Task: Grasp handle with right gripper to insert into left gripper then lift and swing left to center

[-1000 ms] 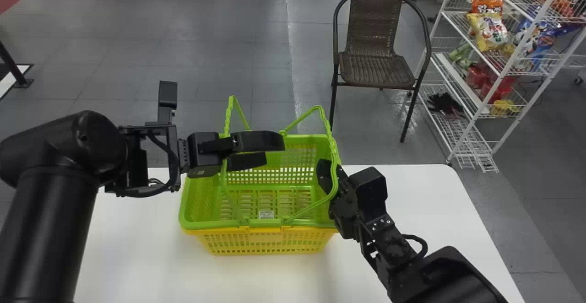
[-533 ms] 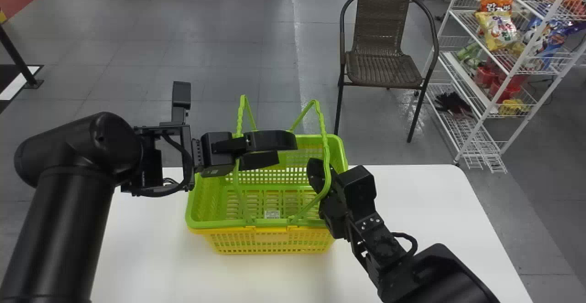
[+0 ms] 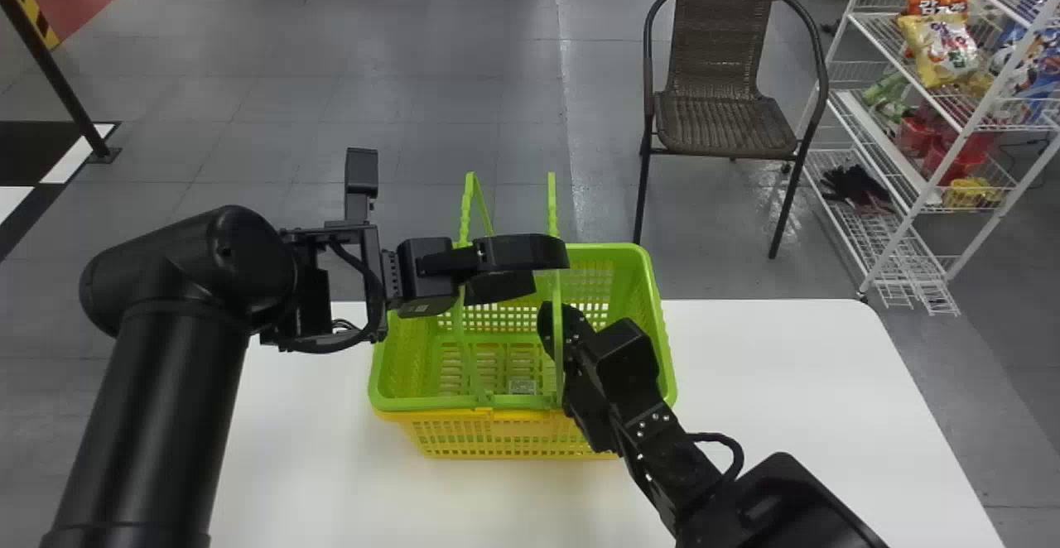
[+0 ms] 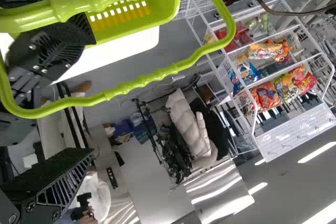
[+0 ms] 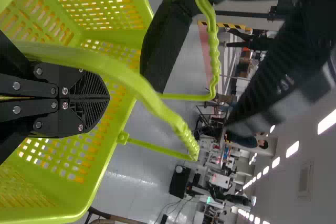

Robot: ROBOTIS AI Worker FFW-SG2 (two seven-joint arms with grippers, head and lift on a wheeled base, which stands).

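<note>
The left gripper (image 3: 530,271) stands open over the basket's left half, level with the upper part of the left handle (image 3: 465,217). My right gripper (image 3: 546,323) is inside the basket's outline, behind the raised right handle (image 3: 556,308). In the right wrist view the right gripper (image 5: 108,98) is shut with nothing between its pads, and the near handle (image 5: 142,90) arcs past it. That view also has the other gripper's parted fingers around the farther handle. In the left wrist view the left gripper (image 4: 90,98) has its fingers apart; one handle (image 4: 152,80) loops across the gap.
The green basket (image 3: 658,341) is nested in a yellow one (image 3: 497,440) on the white table (image 3: 745,382). Beyond the table are a brown chair (image 3: 725,117) and, at the right, a white wire rack (image 3: 944,192) with snack bags.
The head view's scene has shifted rightward. Against the basket, my right gripper has moved left, and the right handle has swung left from a rightward lean to upright. The left gripper has barely moved over the basket.
</note>
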